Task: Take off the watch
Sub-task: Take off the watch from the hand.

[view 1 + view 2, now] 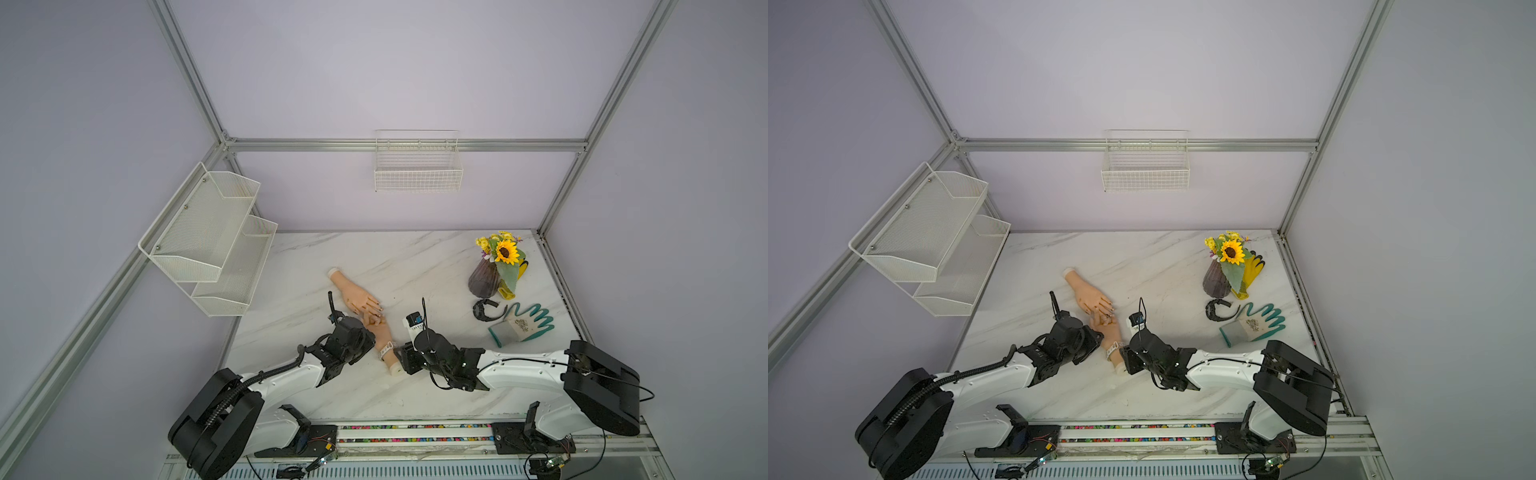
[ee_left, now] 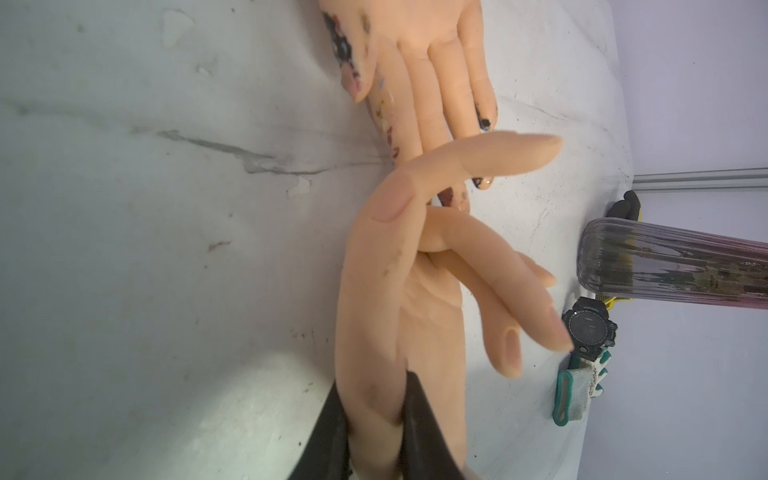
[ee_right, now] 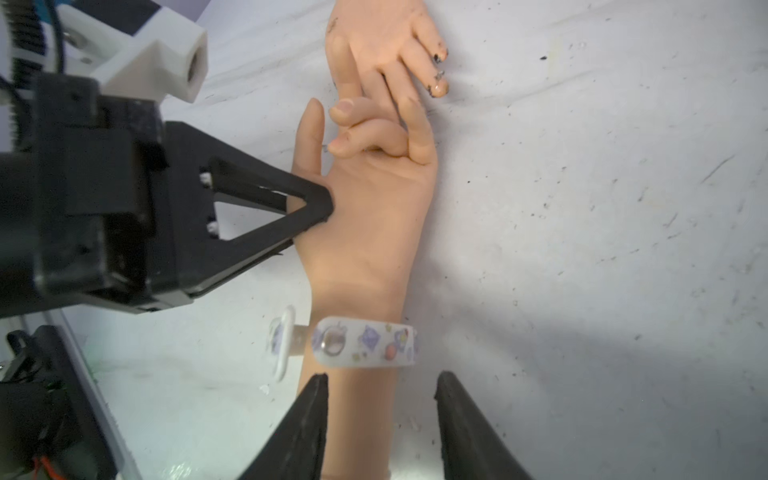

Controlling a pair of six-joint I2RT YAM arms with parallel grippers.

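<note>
While left gripper pinched the fake hand, right gripper hung open just off the watch, so closing might've grabbed bare forearm.

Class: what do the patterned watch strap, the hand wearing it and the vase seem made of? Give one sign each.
Watch strap: probably silicone or soft plastic; glossy, printed pictures.
Hand: likely matte silicone rubber; skin-toned, moulded creases.
Vase: transparent purple-tinted glass or plastic; stems show through.

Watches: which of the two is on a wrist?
The white patterned watch, strapped round the wrist of the near mannequin hand. The black watch lies loose on the table beside the vase.
</note>
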